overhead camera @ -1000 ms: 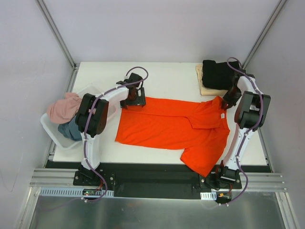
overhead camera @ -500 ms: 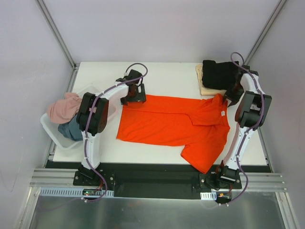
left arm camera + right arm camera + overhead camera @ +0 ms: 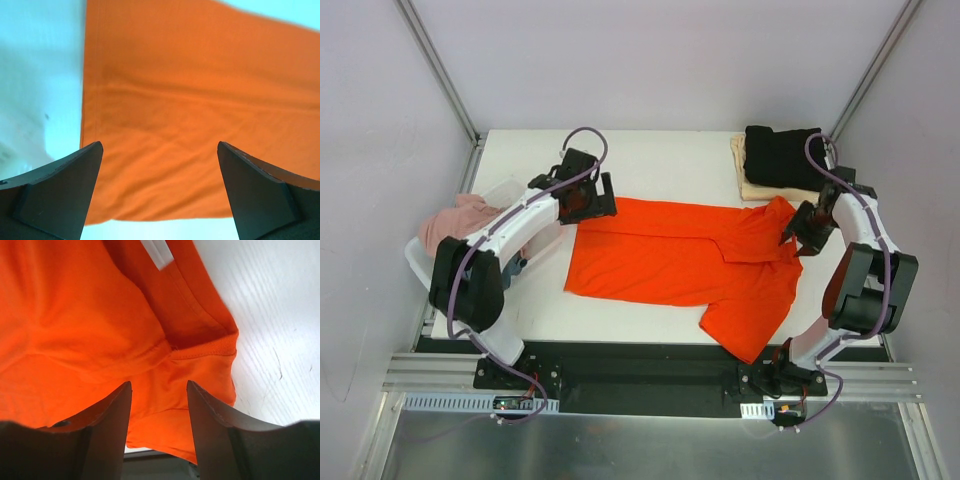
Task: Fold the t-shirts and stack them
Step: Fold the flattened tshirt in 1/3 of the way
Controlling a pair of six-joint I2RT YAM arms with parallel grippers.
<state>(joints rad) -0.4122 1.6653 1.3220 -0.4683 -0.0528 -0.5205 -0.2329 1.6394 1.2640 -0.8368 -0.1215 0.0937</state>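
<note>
1. Left gripper: jaws wide apart, nothing between them. It hangs over the far left corner of the orange-red t-shirt. On its wrist camera the gripper frames the orange-red t-shirt, whose hemmed edge runs down the left with bare table beside it.

2. Right gripper: jaws apart by a narrower gap, and I see no cloth pinched. It sits just beside the shirt's collar. Its wrist view shows the gripper above the ribbed neckline and a fold of orange cloth.

3. Surroundings:
- Black shirt, folded, on top of a cream-beige shirt at the far right corner, near the right wrist.
- White tub at the left edge, holding a dusty pink shirt. The left arm's elbow hangs over it (it hides most of the contents).

4. Room:
- The far strip of table is bare between the two arms.
- The shirt lies partly folded across the middle.
- The shirt's near right corner reaches the table's front edge.

5. Pose:
- The left arm reaches forward and inward from over the tub.
- The right arm is bent at the elbow near the right edge, with the wrist turned inward.
</note>
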